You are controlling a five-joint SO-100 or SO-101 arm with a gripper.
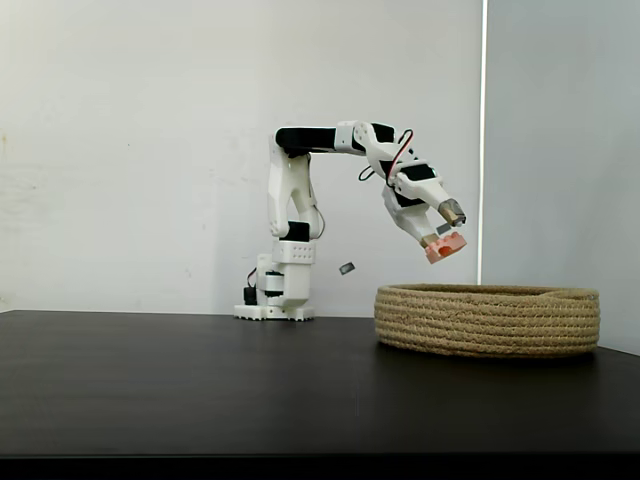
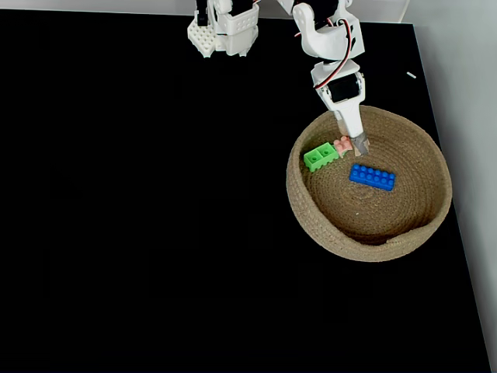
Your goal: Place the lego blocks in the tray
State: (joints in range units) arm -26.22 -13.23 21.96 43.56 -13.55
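A salmon-pink lego block (image 1: 445, 246) hangs in the air just above the near-left rim of the tray (image 1: 487, 320), with my gripper (image 1: 443, 240) opening to let it go. From above, the gripper (image 2: 353, 144) reaches over the tray's back part, and the pink block (image 2: 342, 144) peeks out at its left side. Two more blocks lie on the floor of the coiled tan rope tray (image 2: 365, 252): a green block (image 2: 321, 156) at the left and a long blue block (image 2: 372, 177) near the middle.
The arm's white base (image 1: 275, 300) stands at the back of the black table (image 2: 140, 202), left of the tray. The table's right edge (image 2: 458, 233) runs close beside the tray. A tiny white scrap (image 2: 411, 75) lies just inside that edge.
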